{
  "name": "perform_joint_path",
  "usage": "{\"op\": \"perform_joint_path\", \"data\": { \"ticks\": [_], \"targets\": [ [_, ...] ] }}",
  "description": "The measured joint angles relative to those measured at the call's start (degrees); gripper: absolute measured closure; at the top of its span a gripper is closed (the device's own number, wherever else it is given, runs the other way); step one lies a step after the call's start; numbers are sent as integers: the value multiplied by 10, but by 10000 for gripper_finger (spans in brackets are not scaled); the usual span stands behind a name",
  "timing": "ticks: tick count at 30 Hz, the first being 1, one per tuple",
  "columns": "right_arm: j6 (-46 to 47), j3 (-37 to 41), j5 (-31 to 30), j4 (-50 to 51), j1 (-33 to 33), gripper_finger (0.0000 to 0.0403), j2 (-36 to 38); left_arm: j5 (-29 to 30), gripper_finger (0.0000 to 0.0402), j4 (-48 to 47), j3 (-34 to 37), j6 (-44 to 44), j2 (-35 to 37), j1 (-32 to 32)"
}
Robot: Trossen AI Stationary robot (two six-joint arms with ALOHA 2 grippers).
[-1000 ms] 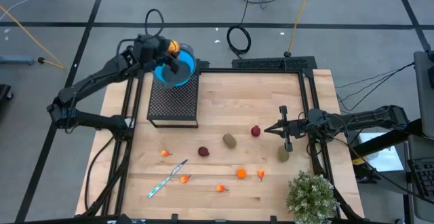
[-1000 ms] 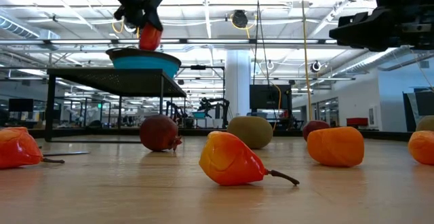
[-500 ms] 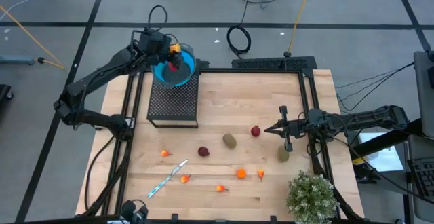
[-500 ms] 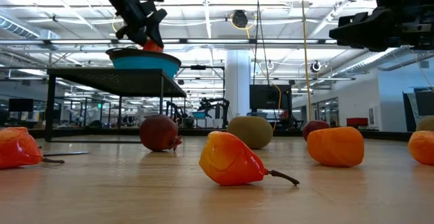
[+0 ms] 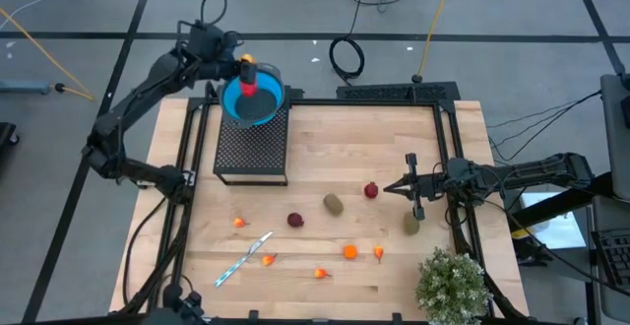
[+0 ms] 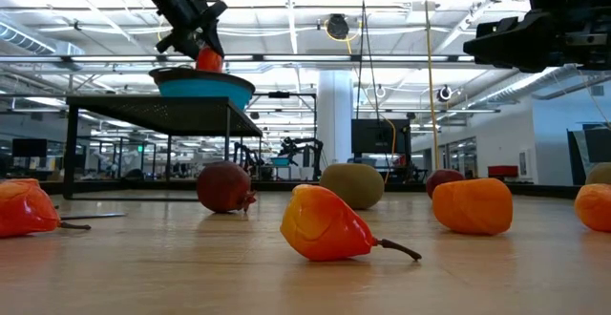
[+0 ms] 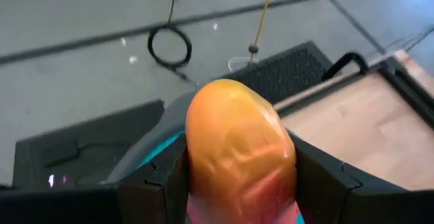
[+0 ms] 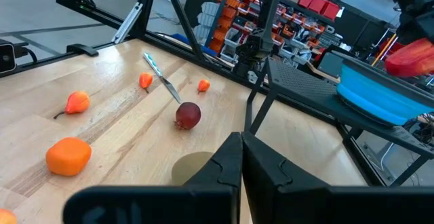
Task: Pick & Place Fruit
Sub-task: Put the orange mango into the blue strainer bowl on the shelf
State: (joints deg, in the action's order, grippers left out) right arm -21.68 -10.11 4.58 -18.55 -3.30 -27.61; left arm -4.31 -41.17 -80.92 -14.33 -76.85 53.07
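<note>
Legible text, labels, brands, numbers, signs: none were readable in any view. Bins and equipment in the room behind the table carried no marking that could be made out.

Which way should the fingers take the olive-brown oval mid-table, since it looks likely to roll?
Probably from straight above, the fingers closing across the narrow middle of the olive-brown oval. It lies on its side on the table with open wood around it.
</note>
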Motion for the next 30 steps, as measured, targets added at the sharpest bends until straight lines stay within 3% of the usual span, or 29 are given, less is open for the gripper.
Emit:
{"op": "perform_joint_path", "data": {
  "ticks": [11,20,30],
  "targets": [
    [0,0,0,0,0,403,0,-51,202,-139,-114,-2,-97,13],
    [0,0,0,0,0,403,0,-70,202,-196,-120,-4,-138,13],
    [0,0,0,0,0,403,0,-84,201,-228,-120,4,-138,13]
  ]
}}
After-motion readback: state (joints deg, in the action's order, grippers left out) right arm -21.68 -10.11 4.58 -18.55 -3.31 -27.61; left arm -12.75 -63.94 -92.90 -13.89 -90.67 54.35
